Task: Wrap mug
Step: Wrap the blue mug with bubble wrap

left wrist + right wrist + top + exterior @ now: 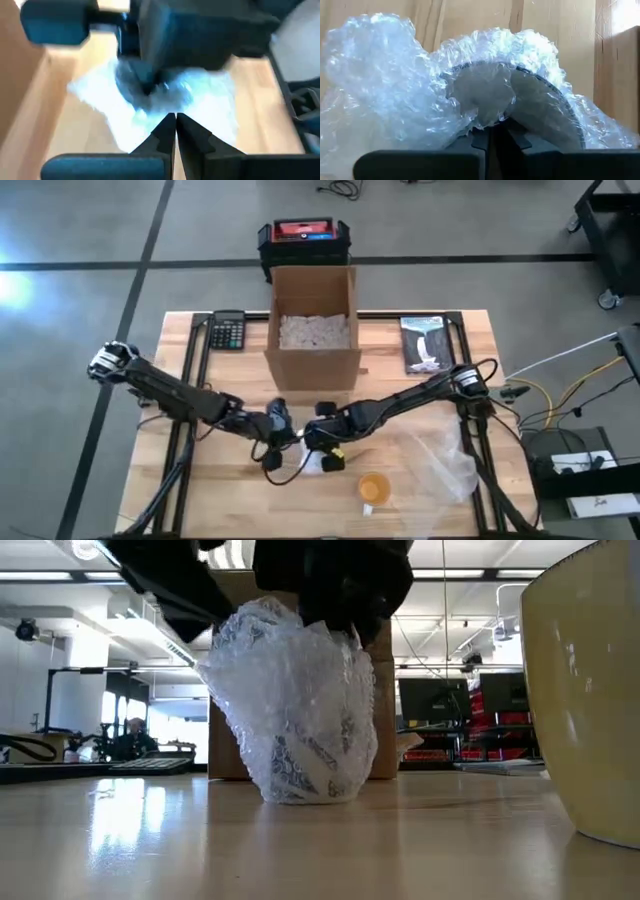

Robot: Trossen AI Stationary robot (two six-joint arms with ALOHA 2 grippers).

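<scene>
Mug (300, 765) upright mid-worktop (200, 490) in bubble wrap (385, 85), my right pincer (489, 131) pinched shut on the wrap at its rim, my left pincer (175, 127) closed and empty beside it, cardboard box (312, 320) just behind, yellow cup (373, 488) near the front edge.

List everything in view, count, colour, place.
mug: 1, patterned white, table centre front, standing inside the wrap
bubble wrap: 1, clear, bunched around the mug
cardboard box: 1, brown, open, table back centre, pale filler inside
calculator: 1, black, back left
booklet: 1, dark cover, back right
yellow cup: 1, front, right of centre
plastic bag: 1, clear, front right
black case: 1, red top, floor behind the table
left hand: shut, at the wrap
right hand: shut on bubble wrap
</scene>
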